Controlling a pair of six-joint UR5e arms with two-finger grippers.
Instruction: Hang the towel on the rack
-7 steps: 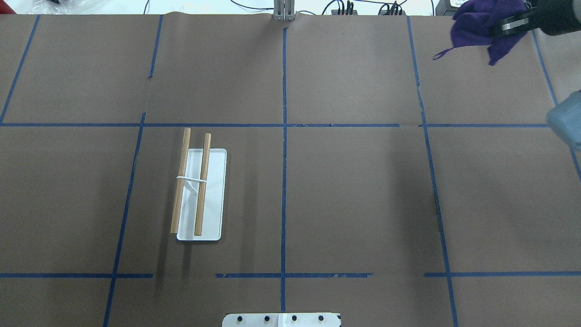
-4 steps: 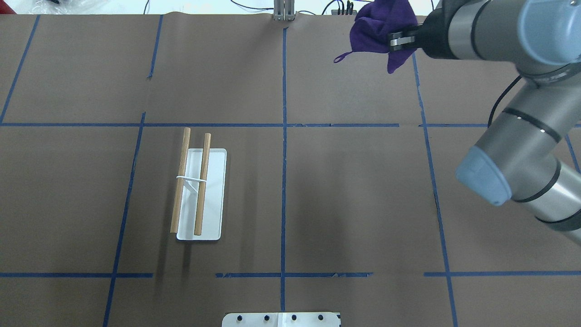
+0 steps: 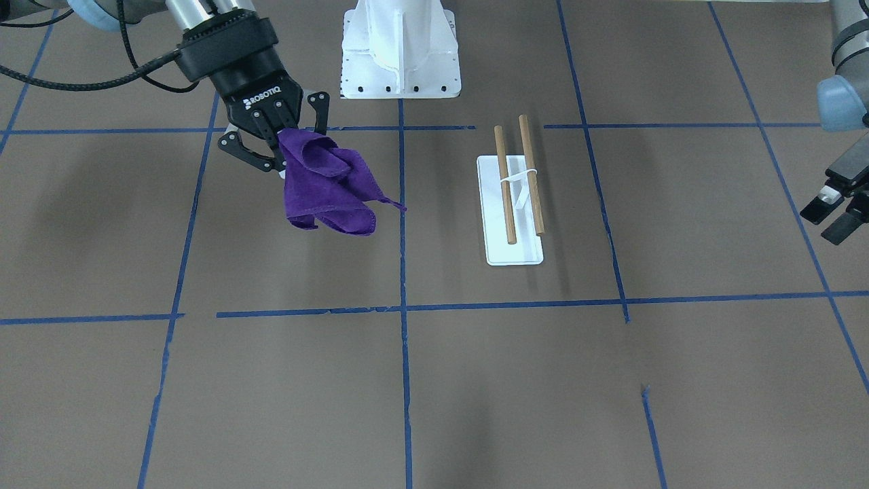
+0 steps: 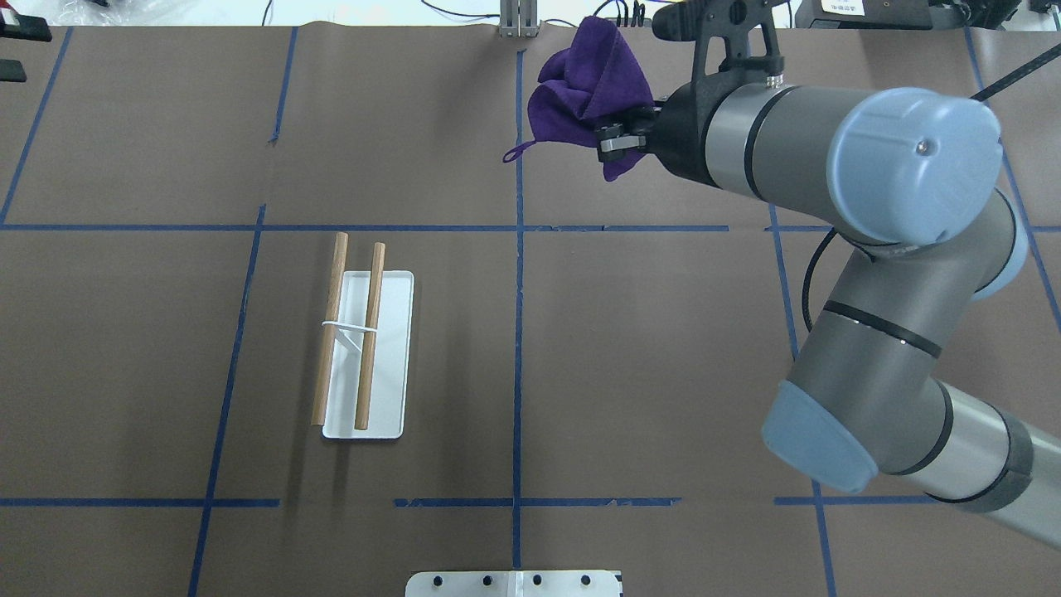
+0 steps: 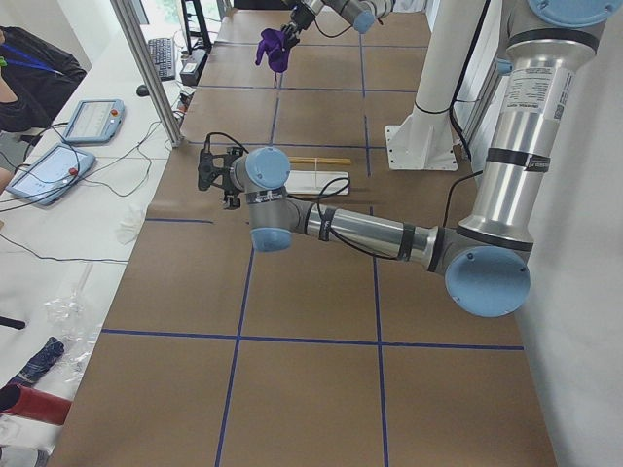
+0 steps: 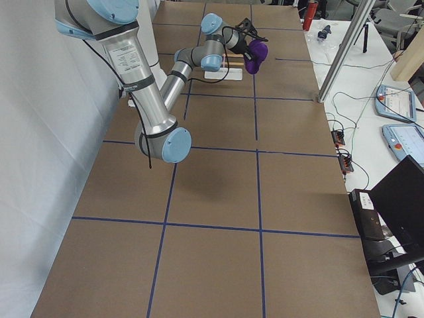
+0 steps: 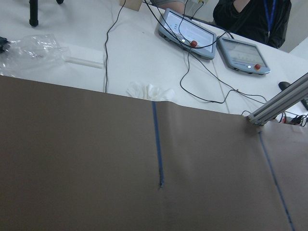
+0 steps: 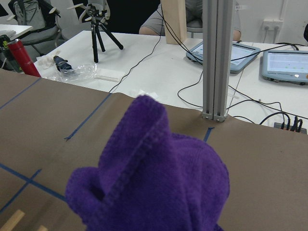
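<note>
My right gripper point(image 3: 282, 146) is shut on the deep purple towel point(image 3: 329, 183), which hangs bunched in the air with its little loop trailing toward the table's centre line. In the overhead view the towel point(image 4: 588, 91) is near the far edge, just right of the centre line. It fills the lower part of the right wrist view point(image 8: 154, 187). The rack point(image 4: 352, 332), two brown dowels over a white base plate point(image 4: 391, 373), stands bare left of centre, well apart from the towel. My left gripper point(image 3: 829, 219) is open and empty, off to the rack's side at the table's end.
The white robot pedestal point(image 3: 399, 47) stands at the near middle edge. An aluminium post point(image 4: 518, 21), cables and tablets point(image 8: 288, 60) lie beyond the far edge. Blue tape lines grid the brown table cover point(image 4: 646, 348).
My right arm has swung left across the far edge, carrying the towel from the far right corner to just right of the centre line. The rack has not moved.
</note>
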